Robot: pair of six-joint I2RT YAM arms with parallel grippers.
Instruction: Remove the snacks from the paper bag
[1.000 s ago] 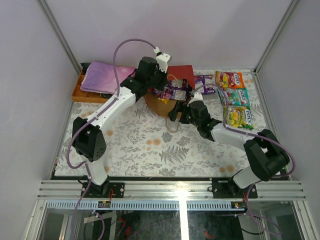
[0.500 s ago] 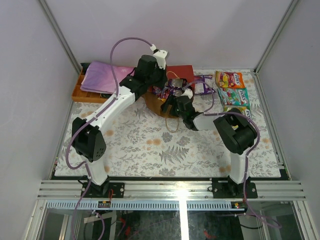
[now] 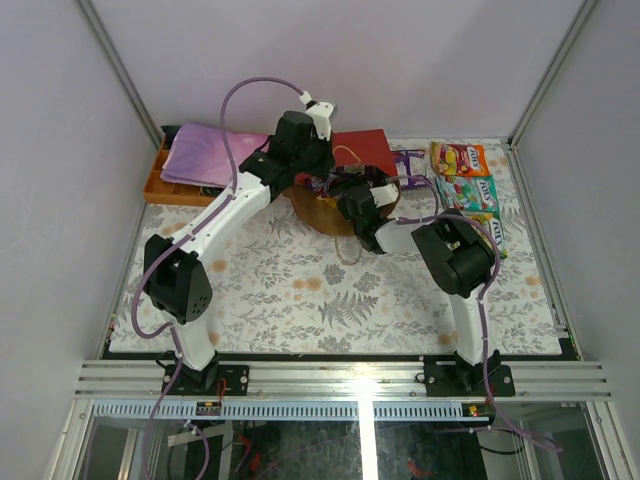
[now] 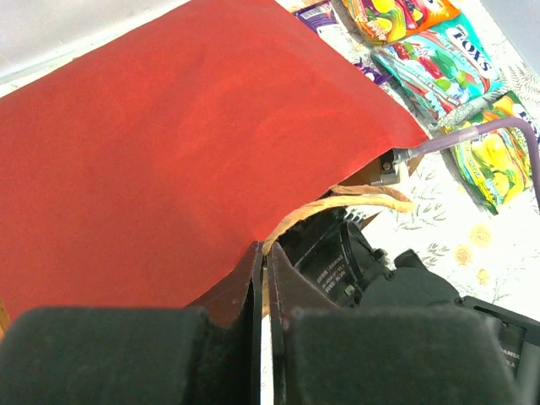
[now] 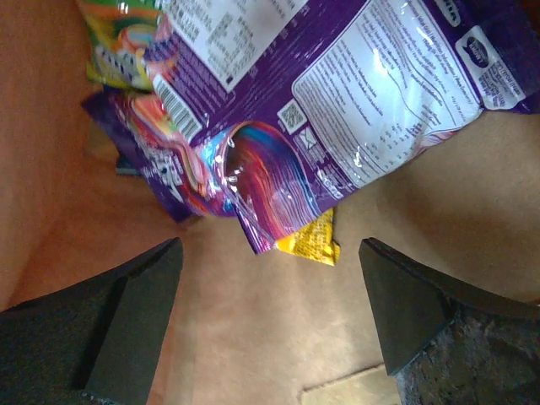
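Far off the left claw's (image 4: 263, 278) outer side sits a tray (image 3: 152, 186) with a folded cloth (image 3: 205, 152). That claw is pinched narrow on the rim of the paper bag (image 4: 169, 143), where a beige handle (image 4: 354, 201) runs in between its jaws. The bag lies on its side on the table (image 3: 300, 300), red wall uppermost.

The right claw (image 5: 270, 245) is inside the bag's mouth, spread wide and holding nothing. Straight ahead of it lies a purple packet (image 5: 278, 169), with a yellow packet (image 5: 310, 240) peeping from under it. The purple packet's long axis slants from just ahead of the claw's left finger away to its far right, and its near corner points into the gap. The right arm is plainly the nearer one.

Beyond it to the right, Fox's packs (image 3: 470, 190) lie out on the table.
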